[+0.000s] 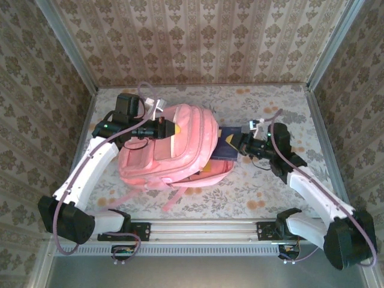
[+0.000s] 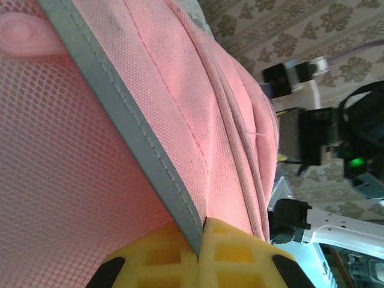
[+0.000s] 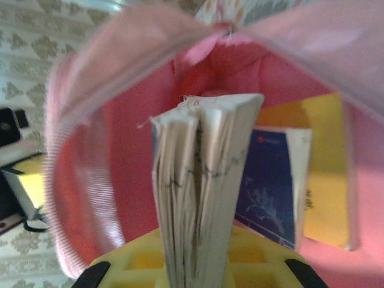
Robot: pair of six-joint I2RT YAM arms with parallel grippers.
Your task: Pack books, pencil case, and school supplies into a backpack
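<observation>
The pink backpack (image 1: 171, 150) lies on its side mid-table, its opening facing right. My left gripper (image 1: 173, 129) is shut on the backpack's grey-trimmed edge (image 2: 138, 132), its yellow fingers (image 2: 240, 252) pinching the strip. My right gripper (image 1: 239, 146) is shut on a dark navy book (image 1: 225, 144), held at the bag's mouth and partly inside. In the right wrist view the held book (image 3: 201, 180) stands edge-on between the jaws of the right gripper (image 3: 195, 264). Inside the backpack (image 3: 144, 150) lie another navy book (image 3: 270, 186) and the orange-yellow book (image 3: 327, 180).
Patterned walls (image 1: 198, 42) enclose the table on three sides. The floral tablecloth (image 1: 264, 192) surrounds the bag, and a metal rail (image 1: 204, 228) runs along the near edge. Pink straps (image 1: 174, 195) trail toward the front. The right arm (image 2: 336, 138) shows to the right of the bag.
</observation>
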